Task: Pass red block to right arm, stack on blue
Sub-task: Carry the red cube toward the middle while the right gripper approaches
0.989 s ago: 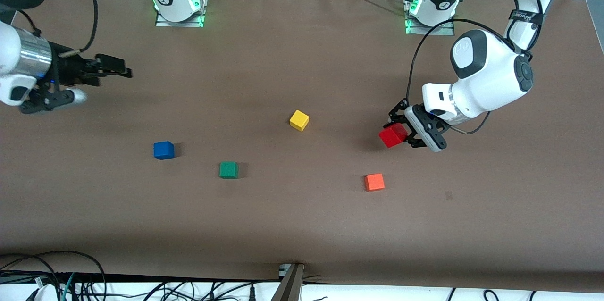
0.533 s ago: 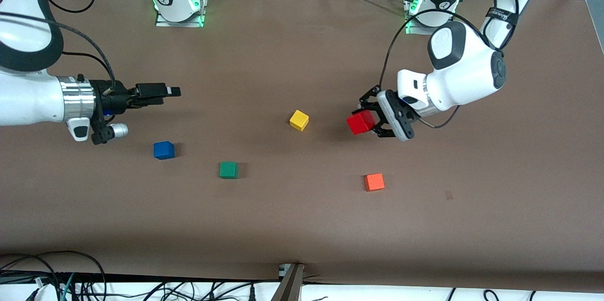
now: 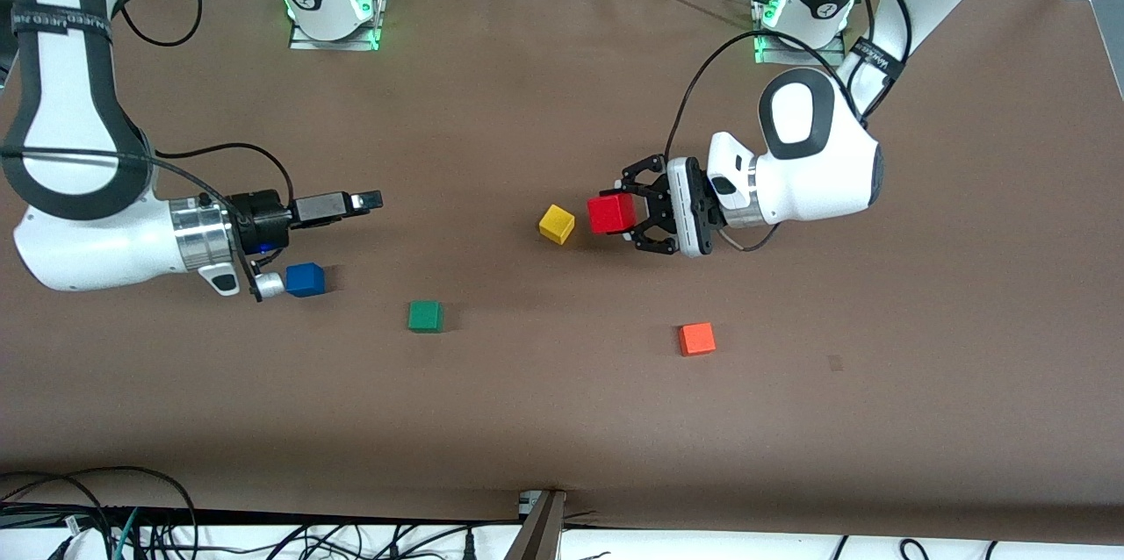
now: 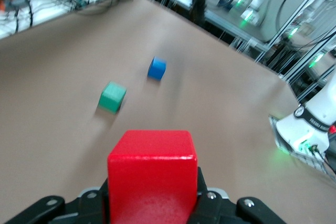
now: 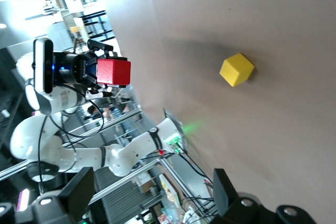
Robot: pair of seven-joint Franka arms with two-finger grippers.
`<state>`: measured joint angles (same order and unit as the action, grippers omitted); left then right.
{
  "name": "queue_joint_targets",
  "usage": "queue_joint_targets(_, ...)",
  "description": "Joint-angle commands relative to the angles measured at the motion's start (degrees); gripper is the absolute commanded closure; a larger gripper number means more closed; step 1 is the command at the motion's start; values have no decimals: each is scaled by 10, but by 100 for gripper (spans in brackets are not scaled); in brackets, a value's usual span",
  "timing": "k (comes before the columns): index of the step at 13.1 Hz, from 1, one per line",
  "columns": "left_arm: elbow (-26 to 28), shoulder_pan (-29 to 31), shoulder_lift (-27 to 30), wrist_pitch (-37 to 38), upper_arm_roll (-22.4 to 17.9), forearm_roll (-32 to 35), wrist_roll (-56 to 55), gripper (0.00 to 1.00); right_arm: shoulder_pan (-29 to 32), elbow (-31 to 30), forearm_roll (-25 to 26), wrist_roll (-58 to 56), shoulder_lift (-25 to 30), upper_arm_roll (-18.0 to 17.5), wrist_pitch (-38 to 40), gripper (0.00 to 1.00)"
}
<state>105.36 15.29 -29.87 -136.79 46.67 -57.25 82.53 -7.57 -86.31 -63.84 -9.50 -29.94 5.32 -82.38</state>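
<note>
Just right of the frame's centre in the front view, we see the left gripper (image 3: 634,216) with its jaws clamped on the red block (image 3: 611,213), held in the air over the table (image 3: 562,420) beside the yellow cube (image 3: 557,224). From the left wrist view we look past the same red block (image 4: 153,174) toward the green cube (image 4: 113,96) and the blue cube (image 4: 156,68). At the frame's left in the front view, we find the right gripper (image 3: 364,202) reaching level toward the centre, its slim fingers apart as the right wrist view shows, with the blue cube (image 3: 305,279) lying just below it. We place the green cube (image 3: 425,315) lower and toward the centre, and the orange cube (image 3: 696,338) at the lower right of centre.
</note>
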Motion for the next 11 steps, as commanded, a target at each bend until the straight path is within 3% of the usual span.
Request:
queue_joint_targets(1, -33, -17, -26, -3, 6, -102, 110, 100, -5, -4, -60, -18, -23, -1, 5, 0)
queue_joint_targets(6, -131, -63, -112, -6, 4, -127, 182, 100, -25, -38, -160, -60, -43, -1, -7, 0)
queue_joint_targets(11, -169, -120, -131, -71, -4, -174, 182, 100, -71, -71, -242, -93, -41, -1, -62, 0)
